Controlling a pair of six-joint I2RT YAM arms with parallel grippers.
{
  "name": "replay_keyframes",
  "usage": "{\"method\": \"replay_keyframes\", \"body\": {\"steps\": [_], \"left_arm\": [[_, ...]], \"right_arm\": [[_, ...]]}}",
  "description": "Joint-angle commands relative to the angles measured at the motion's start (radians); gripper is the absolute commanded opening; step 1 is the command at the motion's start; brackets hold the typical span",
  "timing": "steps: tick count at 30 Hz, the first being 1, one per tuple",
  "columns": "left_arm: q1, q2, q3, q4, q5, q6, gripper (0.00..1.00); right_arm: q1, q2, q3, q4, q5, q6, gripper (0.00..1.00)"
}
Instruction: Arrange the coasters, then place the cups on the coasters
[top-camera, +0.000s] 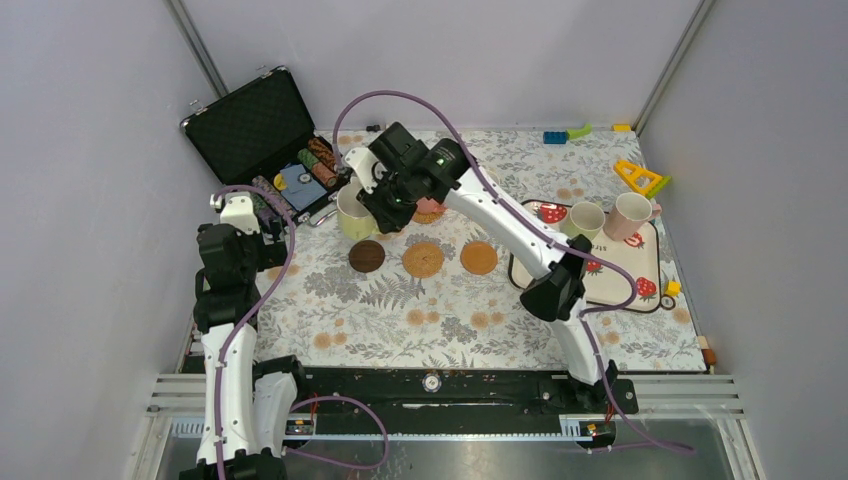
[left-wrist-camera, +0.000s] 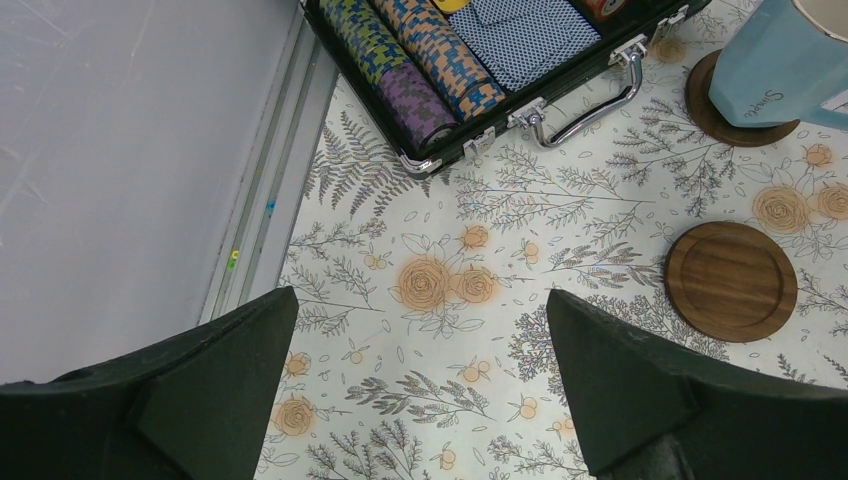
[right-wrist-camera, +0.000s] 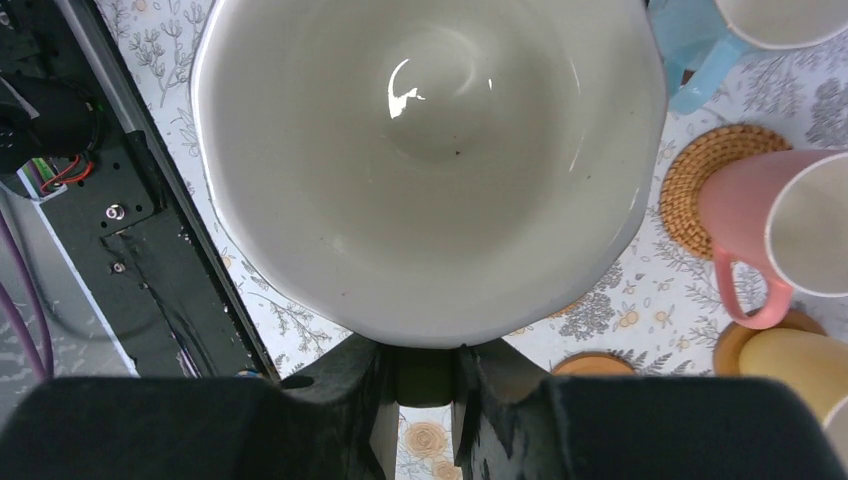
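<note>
Pale green ceramic mug (top-camera: 353, 212) pinched by its handle in the right gripper (right-wrist-camera: 425, 375), just beyond the bare dark brown wooden coaster (top-camera: 366, 256) toward the table's (top-camera: 400, 320) left edge.
Next, I judge: lower it centred there. Left gripper (left-wrist-camera: 420, 330) hangs wide, empty. From above, the far cups (right-wrist-camera: 740, 215) sit mostly hidden beneath the arm.

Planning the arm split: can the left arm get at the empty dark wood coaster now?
Probably yes. The dark wood coaster lies bare just ahead of the open left gripper, with nothing lying between them. Caveat: the right gripper hovers nearby, holding a mug.
</note>
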Motion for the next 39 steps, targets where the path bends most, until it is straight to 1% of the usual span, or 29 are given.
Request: {"method": "replay_keyframes", "body": {"steps": [1,5,8,11,16,22,27,39], "left_arm": [[0.007,-0.006,0.004,0.056,-0.022,-0.004,0.99],[0.006,-0.013,0.005,0.056,-0.039,-0.007,0.99],[0.006,-0.012,0.004,0.056,-0.038,-0.008,0.99],[0.006,-0.011,0.009,0.056,-0.051,-0.009,0.99],[0.006,-0.005,0.008,0.056,-0.057,-0.009,0.99],[0.006,-0.005,0.005,0.060,-0.060,-0.007,0.99],[0.007,-0.001,0.005,0.060,-0.064,-0.007,0.99],[0.008,-0.006,0.003,0.059,-0.073,-0.007,0.99]], "right_arm": [[0.002,0.012,0.046,0.072,-0.037,0.080,0.00],[0.012,0.049,0.043,0.076,-0.028,0.102,0.00],[0.024,0.067,0.019,0.105,0.027,0.098,0.00],[0.025,0.102,0.037,0.124,0.100,0.087,0.00],[0.024,0.128,-0.017,0.201,0.116,0.072,0.00],[0.025,0.208,0.040,0.195,0.155,0.098,0.00],[0.024,0.290,0.120,0.136,0.166,0.101,0.00],[0.024,0.302,0.072,0.130,0.150,0.111,0.00]]}}
